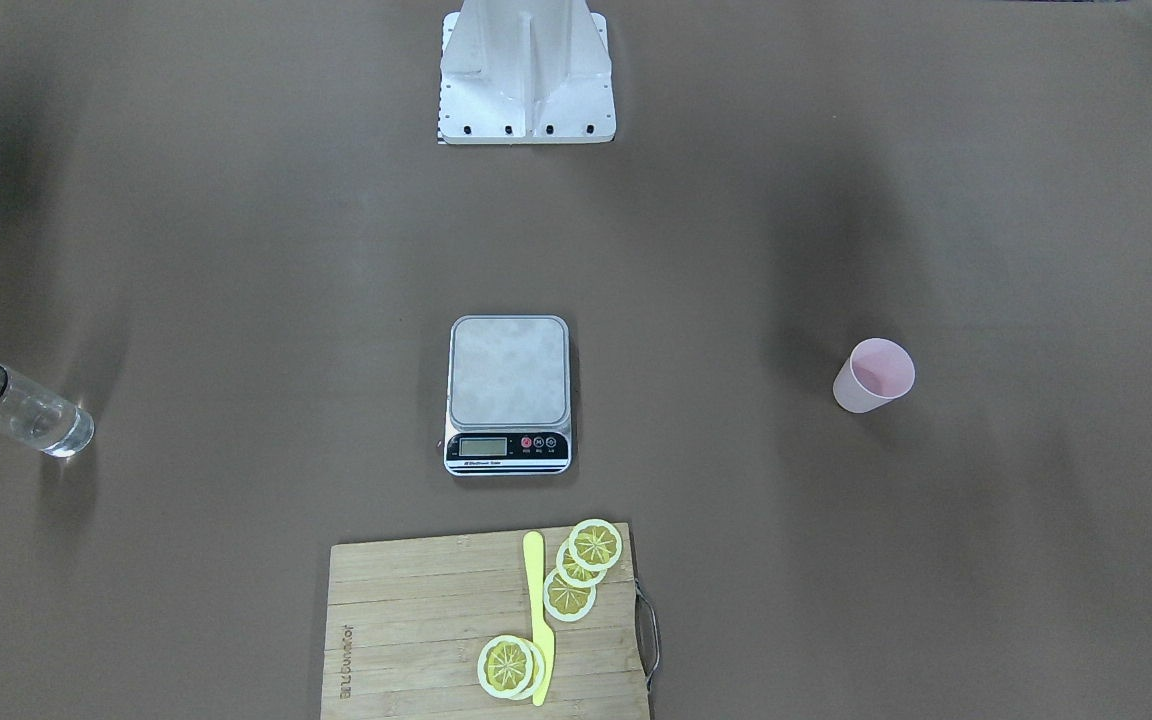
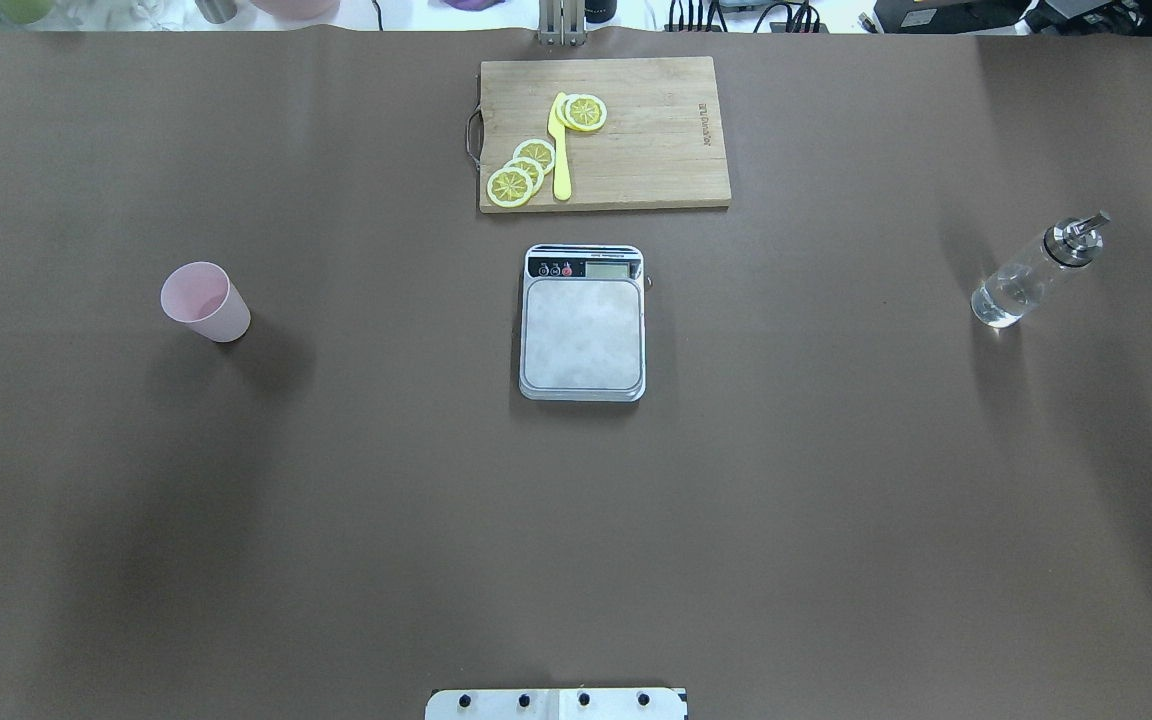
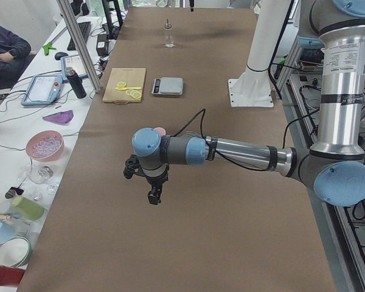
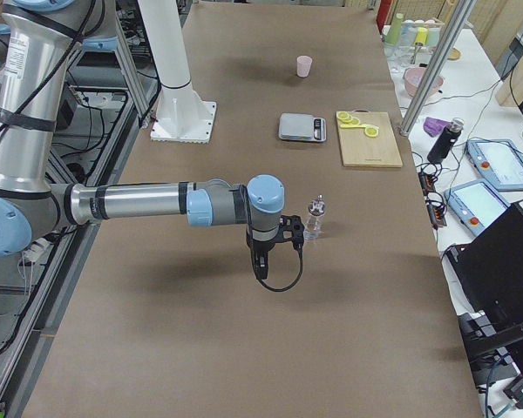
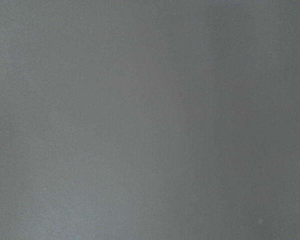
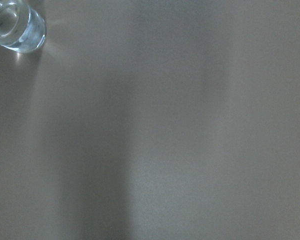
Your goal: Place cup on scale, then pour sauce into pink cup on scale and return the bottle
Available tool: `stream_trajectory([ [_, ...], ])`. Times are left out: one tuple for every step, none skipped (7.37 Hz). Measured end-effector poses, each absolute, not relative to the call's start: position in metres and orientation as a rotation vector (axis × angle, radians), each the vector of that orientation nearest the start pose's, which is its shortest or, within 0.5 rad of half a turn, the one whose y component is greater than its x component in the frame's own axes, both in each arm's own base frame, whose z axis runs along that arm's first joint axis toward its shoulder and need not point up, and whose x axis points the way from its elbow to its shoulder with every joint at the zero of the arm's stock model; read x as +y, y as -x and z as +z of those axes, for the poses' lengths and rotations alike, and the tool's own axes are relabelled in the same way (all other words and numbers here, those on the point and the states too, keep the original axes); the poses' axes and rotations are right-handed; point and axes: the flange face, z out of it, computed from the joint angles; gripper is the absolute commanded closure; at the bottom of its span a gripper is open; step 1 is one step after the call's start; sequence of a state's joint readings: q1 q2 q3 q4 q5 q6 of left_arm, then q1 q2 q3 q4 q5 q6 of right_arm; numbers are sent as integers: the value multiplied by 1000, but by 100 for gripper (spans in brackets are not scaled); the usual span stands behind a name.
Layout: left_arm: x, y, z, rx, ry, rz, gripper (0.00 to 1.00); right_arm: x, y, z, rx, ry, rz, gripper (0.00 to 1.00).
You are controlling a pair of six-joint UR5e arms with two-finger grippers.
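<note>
The left tool (image 3: 153, 193) hangs fingers-down over bare worktop (image 2: 576, 560) at the middle of the left-side view. It shows in that view alone, so whether it is open or closed cannot be told, though nothing appears to be in it. Its wrist camera sees only blank worktop. The right tool (image 4: 261, 261) also points down at the middle of the right-side view, just beside the bottle (image 2: 1036, 272). Its opening cannot be judged either.

The cup (image 2: 204, 302) stands upright at the left of the overhead frame, well apart from the scale (image 2: 583, 323), which sits at the centre with its platform bare. So the first step is not yet done. The bottle stands at the right of that frame, the clear sauce (image 2: 1001, 297) filling its lower part.

The cup looks light and thin-walled, so it would likely tip or flex under a hard pinch. A gentle grip across the body below the rim seems best. The bottle is glass, heavier, smooth and breakable, and should be held around the mid-body, clear of the metal spout.

Beyond the scale, at the top of the overhead frame, a cutting board (image 2: 636, 170) carries lemon slices (image 2: 522, 170) and a yellow knife (image 2: 560, 150).
</note>
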State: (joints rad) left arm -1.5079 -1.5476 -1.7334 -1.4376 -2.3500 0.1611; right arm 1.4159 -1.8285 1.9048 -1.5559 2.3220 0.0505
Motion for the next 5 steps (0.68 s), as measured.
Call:
stream_trajectory([
  [-482, 33, 603, 779, -44, 215, 2, -394, -5, 607, -756, -10, -134, 0],
  [-482, 33, 603, 779, -45, 215, 2, -394, -5, 607, -755, -10, -134, 0],
  [-482, 33, 602, 778, -48, 217, 2, -394, -5, 607, -755, -10, -134, 0],
  [-483, 33, 601, 778, -52, 219, 2, -394, -5, 607, -757, -11, -135, 0],
  [-484, 27, 601, 760, -55, 245, 2, -394, -4, 606, -759, -12, -138, 0],
])
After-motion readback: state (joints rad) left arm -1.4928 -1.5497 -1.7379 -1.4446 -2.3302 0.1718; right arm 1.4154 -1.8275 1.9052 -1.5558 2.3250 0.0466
